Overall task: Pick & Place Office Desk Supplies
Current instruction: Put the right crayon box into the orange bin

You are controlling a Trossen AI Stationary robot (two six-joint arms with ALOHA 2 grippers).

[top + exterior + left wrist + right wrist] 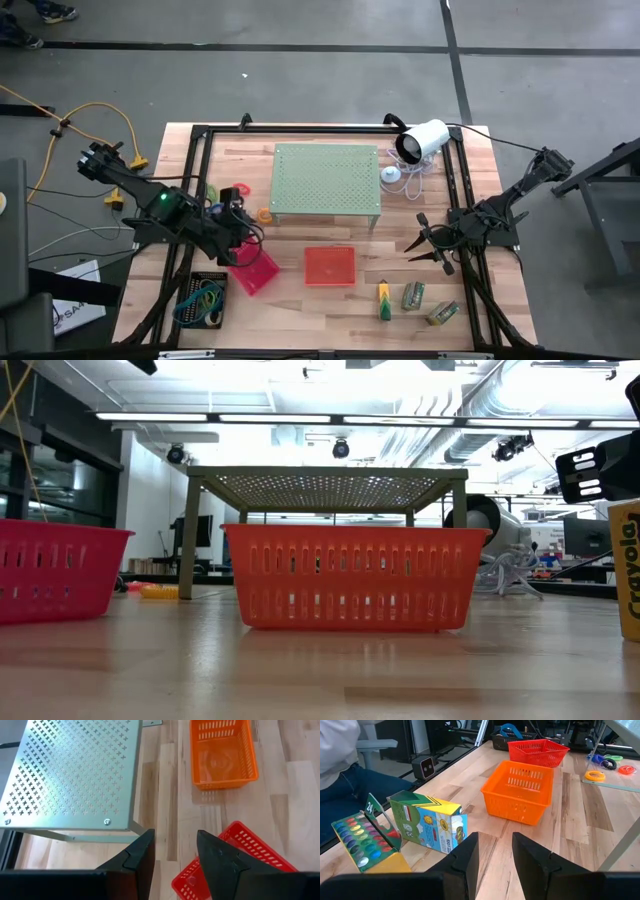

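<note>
While left hand (243,247) hovers spread over pink tray (256,272), right hand (420,243) seemingly parted, empty.

The whole table (330,255) is seen from straight above in the high view, with both arms at its sides. In the low view, the table top is looked across from very low down, and the orange basket (352,578) is seen close up. The same orange basket is seen from above in the left wrist view, past the pale green stand (75,770). In the right wrist view, it is seen from low and near, beside the crayon boxes (427,822).
</note>
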